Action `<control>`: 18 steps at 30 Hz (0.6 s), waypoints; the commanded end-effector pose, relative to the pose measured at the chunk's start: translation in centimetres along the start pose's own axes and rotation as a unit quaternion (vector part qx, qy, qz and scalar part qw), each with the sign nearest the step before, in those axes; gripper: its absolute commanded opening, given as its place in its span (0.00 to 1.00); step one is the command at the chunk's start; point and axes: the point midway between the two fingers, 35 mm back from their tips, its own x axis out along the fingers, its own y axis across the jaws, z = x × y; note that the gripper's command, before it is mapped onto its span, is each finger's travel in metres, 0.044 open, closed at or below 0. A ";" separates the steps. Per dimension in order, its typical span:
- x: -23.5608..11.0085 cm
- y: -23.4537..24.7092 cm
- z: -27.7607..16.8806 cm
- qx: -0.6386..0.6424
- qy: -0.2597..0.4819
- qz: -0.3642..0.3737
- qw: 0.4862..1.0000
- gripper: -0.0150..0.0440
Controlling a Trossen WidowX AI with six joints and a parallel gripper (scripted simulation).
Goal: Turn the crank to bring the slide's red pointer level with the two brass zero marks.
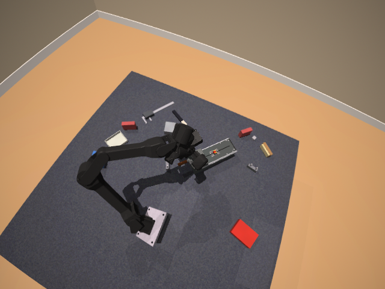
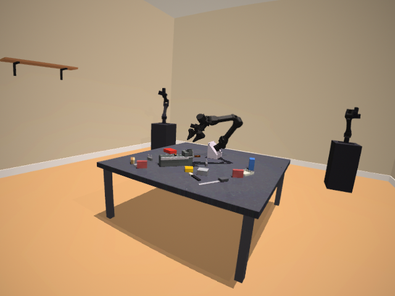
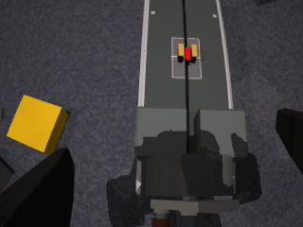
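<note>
The machine is a long grey slide base (image 1: pixel 224 150) (image 2: pixel 173 160) (image 3: pixel 161 57) with a dark gear housing (image 3: pixel 189 146) at its near end. The red pointer (image 3: pixel 188 53) (image 1: pixel 214 152) sits between the two brass marks (image 3: pixel 181 49), about level with them. The brown crank handle (image 1: pixel 181 162) sticks out below the housing. My gripper (image 3: pixel 178 139) (image 1: pixel 184 155) (image 2: pixel 194 136) is open and empty. It hangs well above the housing end, and its black fingers show at the left and right edges of the wrist view, clear of the handle.
A yellow block (image 3: pixel 38 123) (image 2: pixel 189 168) lies left of the machine. A grey clip (image 1: pixel 252 167), a red block (image 1: pixel 245 132) and a brass cylinder (image 1: pixel 266 149) lie beyond it. A grey block (image 1: pixel 169 126), a caliper (image 1: pixel 157 110), a shallow cream tray and a flat red plate (image 1: pixel 244 233) are also on the table.
</note>
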 end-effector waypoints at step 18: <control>-1.7 1.8 -5.1 0.079 -0.017 -0.066 0.995 1.00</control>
